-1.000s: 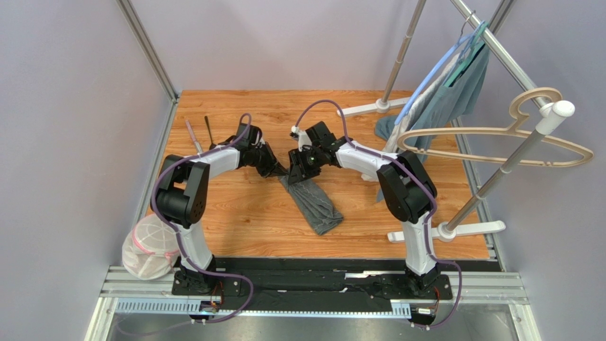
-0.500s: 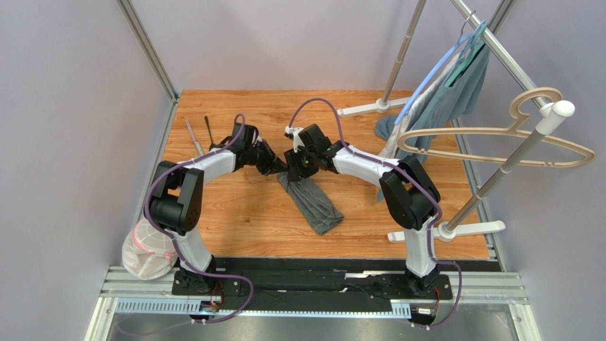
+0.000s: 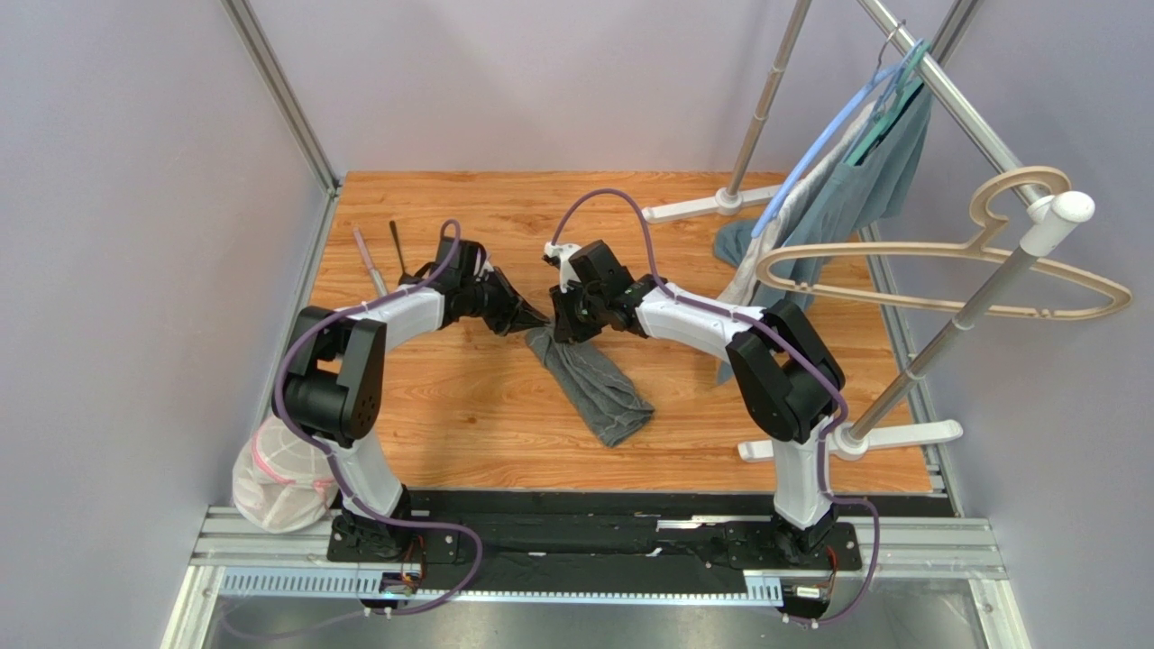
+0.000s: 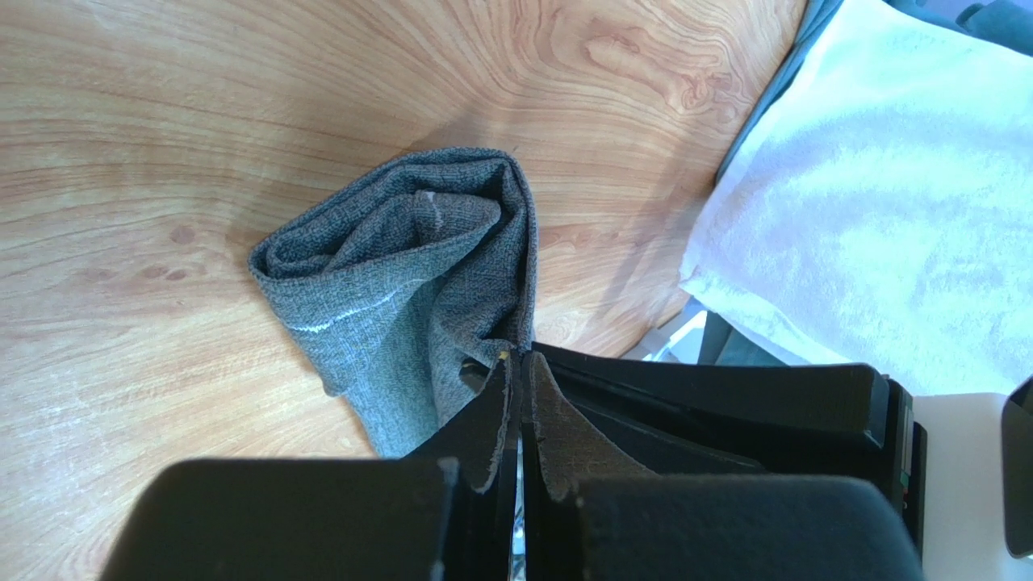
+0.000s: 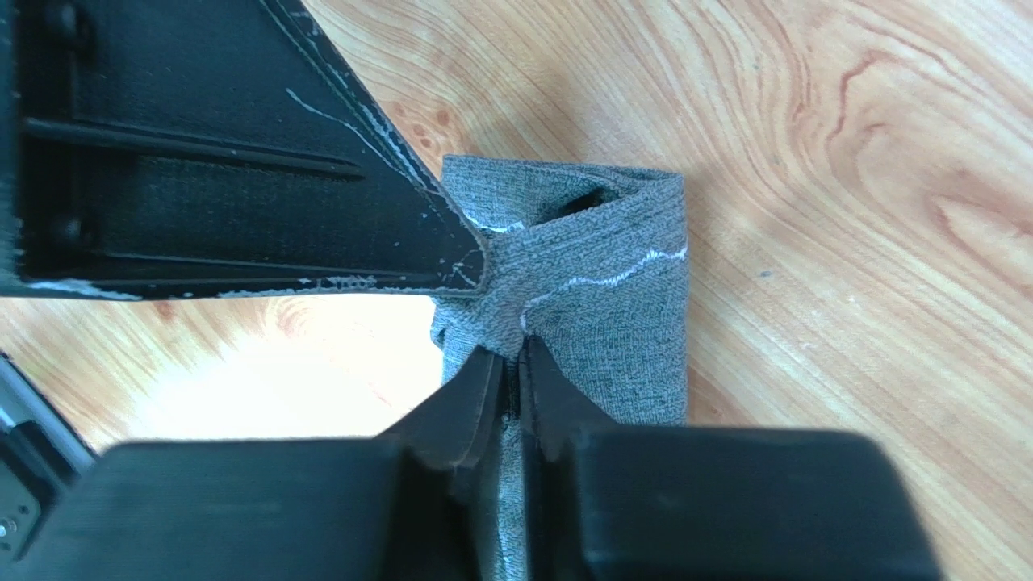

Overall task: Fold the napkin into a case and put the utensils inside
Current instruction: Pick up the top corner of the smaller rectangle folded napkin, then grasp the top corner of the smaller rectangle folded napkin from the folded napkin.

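Napkin (image 3: 597, 387) end further left, tight inside left end effector (image 4: 518, 361) and right end effector (image 5: 511, 360).

**Tally on the worktop: one cloth, two utensils**

One dark grey cloth napkin with pale stitching (image 3: 596, 390) lies on the wooden worktop (image 3: 461, 406). There are two utensils: one slim silver-grey knife (image 3: 369, 261) and one thin black spoon (image 3: 398, 248). The white-and-black robot arms number two, the left arm (image 3: 393, 314) and the right arm (image 3: 691, 314). There is one white mesh bag (image 3: 282, 469), one metal garment rack (image 3: 948, 331), one teal-grey garment (image 3: 887, 169) and one beige wooden hanger (image 3: 1108, 287). The hangers under the garment overlap too much to count.
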Tool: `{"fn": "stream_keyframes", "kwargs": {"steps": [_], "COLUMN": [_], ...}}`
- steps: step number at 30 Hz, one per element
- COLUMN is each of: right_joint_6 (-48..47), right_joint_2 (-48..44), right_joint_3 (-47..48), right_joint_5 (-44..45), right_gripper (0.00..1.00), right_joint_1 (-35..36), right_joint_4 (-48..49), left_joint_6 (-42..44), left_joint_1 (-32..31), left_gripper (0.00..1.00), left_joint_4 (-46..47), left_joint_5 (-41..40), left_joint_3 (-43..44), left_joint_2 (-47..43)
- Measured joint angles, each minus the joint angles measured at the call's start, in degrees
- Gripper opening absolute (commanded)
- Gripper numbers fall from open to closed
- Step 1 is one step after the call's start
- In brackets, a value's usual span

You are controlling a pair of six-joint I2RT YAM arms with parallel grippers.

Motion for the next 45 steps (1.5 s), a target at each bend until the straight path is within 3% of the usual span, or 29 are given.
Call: {"fn": "stream_keyframes", "kwargs": {"steps": [1, 10, 14, 19, 25, 30, 37, 45], "right_joint_6": [0.1, -0.3, -1.7, -3.6, -4.0, -3.1, 0.5, 2.8], "right_joint_2": [0.0, 0.0, 0.0, -0.1, 0.0, 0.0, 0.0, 0.0], "right_joint_3": [0.0, 0.4, 0.8, 1.6, 2.4, 2.9, 2.9, 2.9], "right_joint_5": [0.0, 0.8, 1.5, 3.5, 4.8, 4.8, 4.6, 2.8], "right_gripper": [0.00, 0.00, 0.00, 0.00, 0.00, 0.00, 0.00, 0.00], "right_joint_1": [0.0, 0.2, 0.2, 0.2, 0.2, 0.2, -0.2, -0.8], "right_joint_4": [0.1, -1.0, -2.0, -4.6, -7.3, -7.8, -7.9, -7.9], "left_joint_6": [0.0, 0.5, 2.2, 5.6, 12.1, 17.4, 22.2, 24.2], "left_joint_1": [0.1, 0.3, 0.3, 0.5, -0.4, -6.0, -13.8, -15.2], "left_gripper": [0.00, 0.00, 0.22, 0.32, 0.28, 0.27, 0.34, 0.35], "left_joint_4": [0.0, 1.5, 1.9, 1.6, -4.1, -7.7, -10.8, -14.2], "left_joint_5": [0.0, 0.9, 1.5, -0.3, -6.2, -14.6, -26.1, -34.6], "left_joint_3": [-0.1, -0.6, -0.6, -0.6, 0.1, 0.7, 0.7, 4.3], "left_joint_2": [0.0, 0.5, 0.8, 0.6, -2.1, -4.0, -4.1, -0.6]}}
